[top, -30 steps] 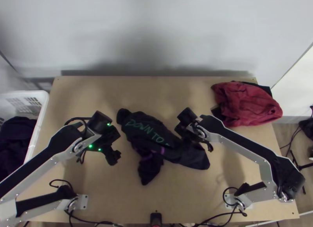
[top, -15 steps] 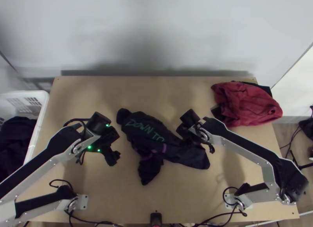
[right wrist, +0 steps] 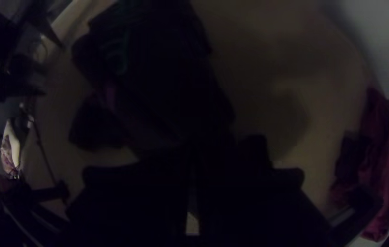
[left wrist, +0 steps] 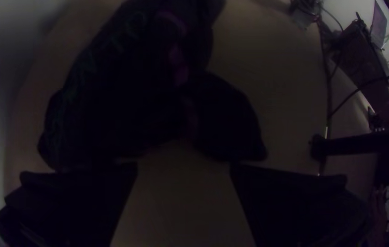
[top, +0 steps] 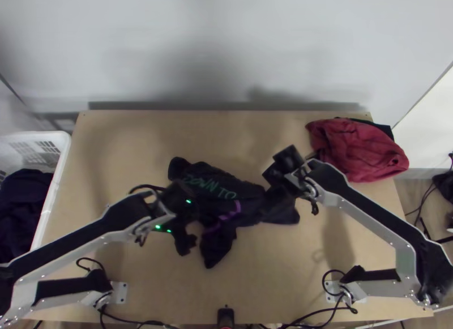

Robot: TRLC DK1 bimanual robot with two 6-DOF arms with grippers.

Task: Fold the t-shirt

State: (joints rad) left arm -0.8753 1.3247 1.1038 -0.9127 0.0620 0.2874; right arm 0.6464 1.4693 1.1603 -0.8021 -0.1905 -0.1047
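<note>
T-shirt (top: 252,213), a dark one, lies bunched around the middle of the wooden table (top: 141,136), slanting from its far-left end down toward the right, with one dark lobe pointing at the table's near edge. Green lettering (top: 209,186) runs across its upper side, and a twisted purple strip (top: 236,207) crosses the folds nearer the table's near edge.

The left gripper (top: 191,233) is at the shirt's left side; in the left wrist view its two flat black fingers stand wide apart, released, with bare tabletop showing between them. The right gripper (top: 274,196) is over the shirt's right part, clenched on dark fabric at the fingertips, a narrow slit of light showing lower between the fingers.

A crumpled red garment (top: 359,150) lies at the table's far-right corner, with black cloth (top: 379,127) poking out beneath it. Beside the left edge stands a white plastic laundry basket (top: 67,145) holding dark clothes (top: 22,204).
</note>
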